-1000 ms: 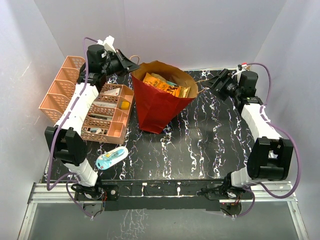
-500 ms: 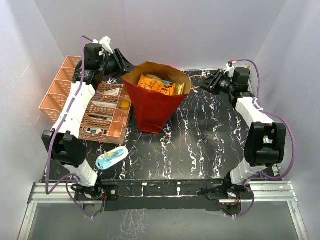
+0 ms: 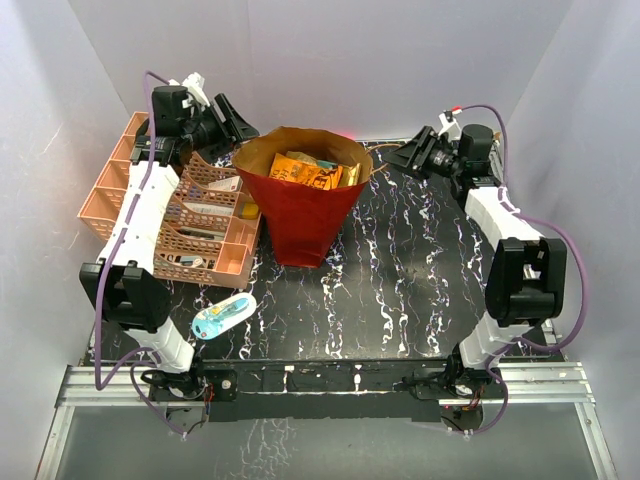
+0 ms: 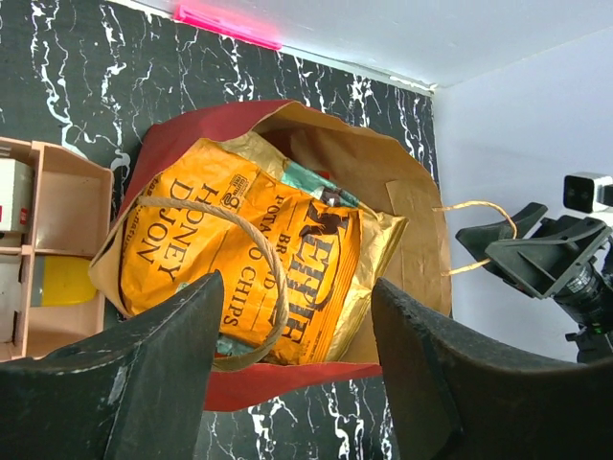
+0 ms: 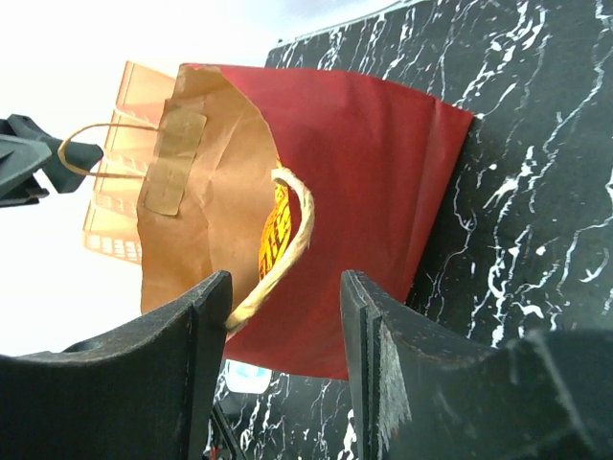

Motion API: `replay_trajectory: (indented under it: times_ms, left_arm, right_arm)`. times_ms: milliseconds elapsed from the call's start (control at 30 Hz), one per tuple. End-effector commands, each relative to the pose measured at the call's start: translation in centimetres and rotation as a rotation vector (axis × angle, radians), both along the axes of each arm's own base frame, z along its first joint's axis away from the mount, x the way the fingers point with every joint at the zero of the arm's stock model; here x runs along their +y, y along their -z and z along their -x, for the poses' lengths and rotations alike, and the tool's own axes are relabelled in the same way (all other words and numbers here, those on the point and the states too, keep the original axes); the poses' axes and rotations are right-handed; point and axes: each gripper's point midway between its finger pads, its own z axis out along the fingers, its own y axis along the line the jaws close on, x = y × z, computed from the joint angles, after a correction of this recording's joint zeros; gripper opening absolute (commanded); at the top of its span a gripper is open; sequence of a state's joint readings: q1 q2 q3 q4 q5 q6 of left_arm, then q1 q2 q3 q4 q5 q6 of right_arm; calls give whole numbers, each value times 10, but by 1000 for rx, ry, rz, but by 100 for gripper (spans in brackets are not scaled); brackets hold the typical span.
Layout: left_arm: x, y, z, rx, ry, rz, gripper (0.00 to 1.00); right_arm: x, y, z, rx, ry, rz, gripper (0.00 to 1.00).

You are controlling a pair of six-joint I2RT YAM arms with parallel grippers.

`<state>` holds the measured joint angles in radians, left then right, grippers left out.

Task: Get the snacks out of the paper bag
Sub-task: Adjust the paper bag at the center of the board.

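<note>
red paper bag upright at the back middle of the black table, mouth facing up, orange chip bag inside with long axis left to right, left gripper spread at its left rim, right gripper spread, twine handle between its fingers

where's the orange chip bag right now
In the top view the orange chip bag lies inside the paper bag, back centre, right of the pink organizer.

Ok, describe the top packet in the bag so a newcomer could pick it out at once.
On the black marbled table, the red paper bag stands open just right of the pink basket. Topmost in its mouth lies an orange chip bag printed Honey Dijon Potato Chips. It is far larger than the teal packet peeking out at its edge, and it has gold edges.
</note>
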<state>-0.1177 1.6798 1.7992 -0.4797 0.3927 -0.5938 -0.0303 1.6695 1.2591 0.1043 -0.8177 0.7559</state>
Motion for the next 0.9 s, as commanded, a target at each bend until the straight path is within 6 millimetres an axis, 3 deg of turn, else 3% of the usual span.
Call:
replay_trajectory:
  times_ms: [0,333,533,633,833,867]
  left_arm:
    - [4,-7,1,-16,31,15,59]
    - [13,4,-11,1,42,77,55]
    - [4,7,-19,5,92,127,40]
    - [5,4,-24,-21,83,130,39]
    - [7,-2,-34,-33,76,137,1]
    - [7,-7,-36,-43,75,138,0]
  right_arm:
    - [29,-29,-1,-117,-100,-1,52]
    - [40,-45,-5,-140,-112,-38,52]
    - [44,-46,-8,-132,-136,-43,49]
    - [44,-52,-9,-143,-134,-43,49]
    - [46,-44,-9,-93,-142,-55,18]
    - [45,-51,-3,-99,-138,-55,14]
